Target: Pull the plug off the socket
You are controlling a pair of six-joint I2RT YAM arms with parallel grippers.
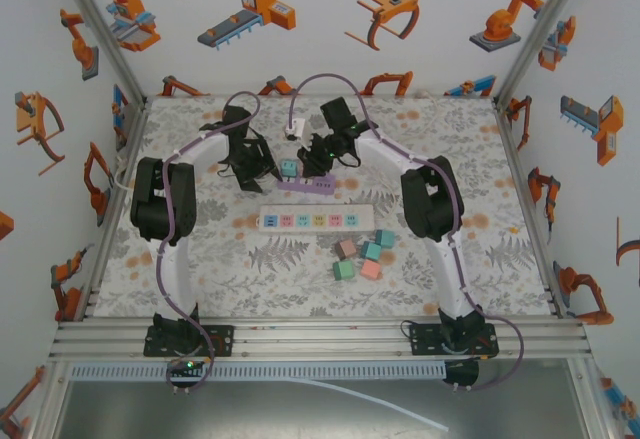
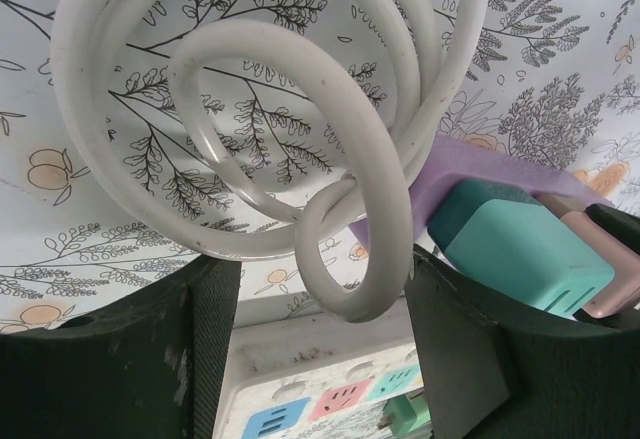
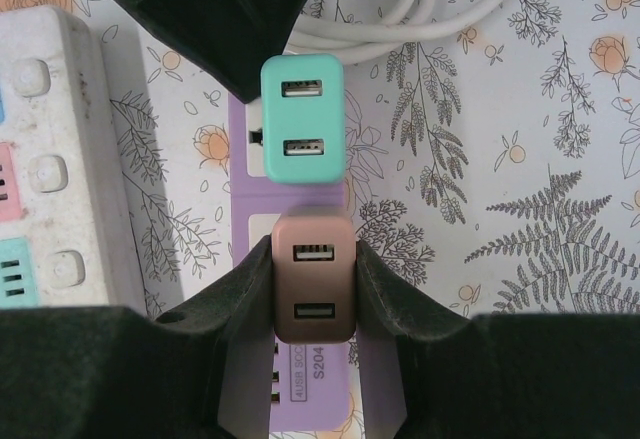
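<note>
1. Right gripper (image 3: 312, 259): nearest item in the right wrist view. Both dark fingers (image 3: 240, 299) are closed on the sides of the brown plug (image 3: 312, 289), pads touching it at 9 and 3 o'clock.
2. Brown plug: two USB ports facing up, standing on the purple socket strip (image 3: 242, 134). Whether its pins are fully seated cannot be told.
3. Teal plug (image 3: 302, 119): same strip, at 12 o'clock from the brown plug, a short gap between them.
4. Left gripper (image 2: 325, 289): fingers (image 2: 110, 359) partly apart, clamping nothing. A loop of white cable (image 2: 300, 159) hangs in the gap, against the finger on the 3 o'clock side. It sits just beside the teal plug (image 2: 520, 249).
5. White power strip (image 1: 315, 221): lies on the floral table (image 1: 200, 289), at 6 o'clock from the purple socket strip (image 1: 305, 186) and parallel to it.
6. Loose plugs (image 1: 362, 256): a cluster of teal and pink ones, at 4 o'clock from the white power strip.
7. Top view: the right gripper (image 1: 318, 164) is over the purple strip, the left gripper apart from it at the strip's left end.
</note>
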